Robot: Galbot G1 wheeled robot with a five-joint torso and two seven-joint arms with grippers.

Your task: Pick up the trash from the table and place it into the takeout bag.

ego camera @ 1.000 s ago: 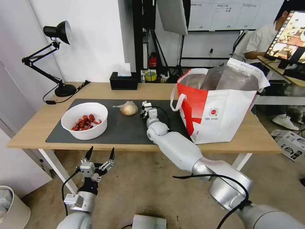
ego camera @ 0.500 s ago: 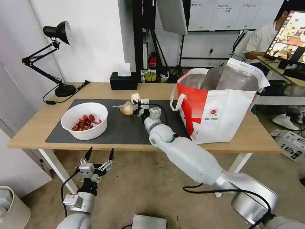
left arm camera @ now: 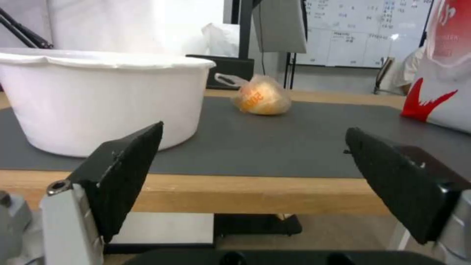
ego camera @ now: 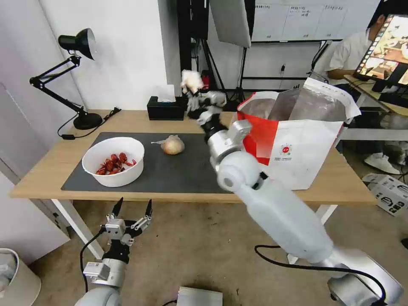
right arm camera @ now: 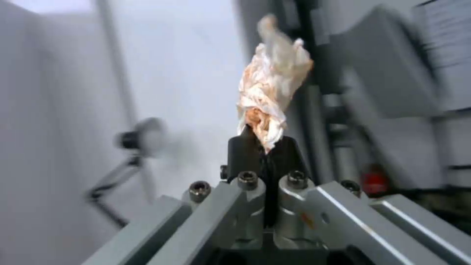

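My right gripper is raised high over the back of the table, shut on a crumpled white tissue stained orange, which sticks out past the gripper as a tissue. It hangs just left of the takeout bag, white with a red panel and open foil mouth. A white bowl of red crayfish shells and a knotted clear bag lie on the dark mat. My left gripper is open in front of the table's front edge, facing the bowl and knotted bag.
A black tissue box sits at the back of the table, close under the raised gripper. A black desk lamp stands at the back left. A white bin is on the floor at left.
My right arm has lifted the tissue from the mat beside the knotted bag, up and back toward the bag's mouth. The left arm has stayed still.
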